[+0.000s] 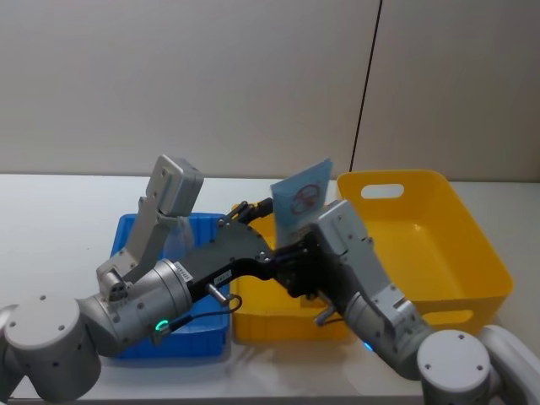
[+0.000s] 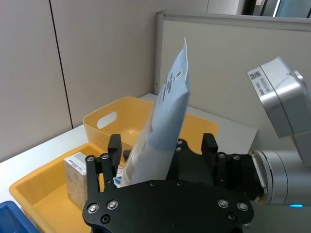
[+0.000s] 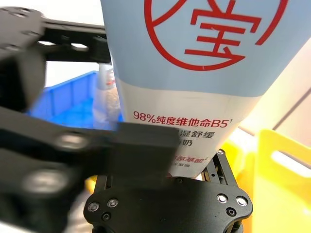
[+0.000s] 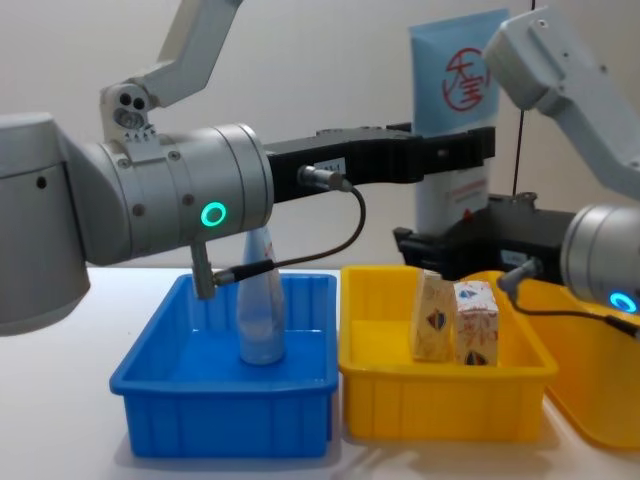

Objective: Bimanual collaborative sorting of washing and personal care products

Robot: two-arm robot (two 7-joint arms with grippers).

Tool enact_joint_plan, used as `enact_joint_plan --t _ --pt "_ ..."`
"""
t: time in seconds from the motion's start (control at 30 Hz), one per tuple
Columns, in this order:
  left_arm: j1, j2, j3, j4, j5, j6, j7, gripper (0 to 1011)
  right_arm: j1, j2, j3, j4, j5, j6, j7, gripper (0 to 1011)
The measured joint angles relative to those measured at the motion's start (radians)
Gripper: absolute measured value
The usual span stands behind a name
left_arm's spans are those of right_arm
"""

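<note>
A pale-blue tube point(image 4: 455, 110) with a red circular logo stands upright in the air over the small yellow bin point(image 4: 440, 400). My right gripper point(image 4: 455, 238) is shut on the tube's lower end, and the tube point(image 3: 204, 63) rises from it. My left gripper point(image 4: 440, 152) reaches across from the left. It is open, with its fingers point(image 2: 114, 145) either side of the tube point(image 2: 165, 111) at mid-height. Two cream cartons point(image 4: 432, 318) stand in the small yellow bin. Another tube point(image 4: 261, 305) stands in the blue bin point(image 4: 220, 410).
A large yellow bin point(image 1: 392, 175) with handle cut-outs sits at the right, beside the small yellow bin point(image 1: 287, 325). The blue bin point(image 1: 202, 228) lies at the left under my left arm. All three rest on a white table against a plain wall.
</note>
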Motion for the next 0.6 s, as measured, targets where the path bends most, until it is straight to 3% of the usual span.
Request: enact_joint_plan --t 0.1,0.6 --pt "0.000 0.000 0.000 0.000 0.000 0.000 0.000 1001 -0.009 0.002 0.015 -0.007 0.000 0.012 -0.016 644" --pt "0.000 0.000 -0.001 0.000 0.000 0.000 0.001 1001 -0.059 0.005 0.127 -0.064 -0.008 0.057 -0.131 644"
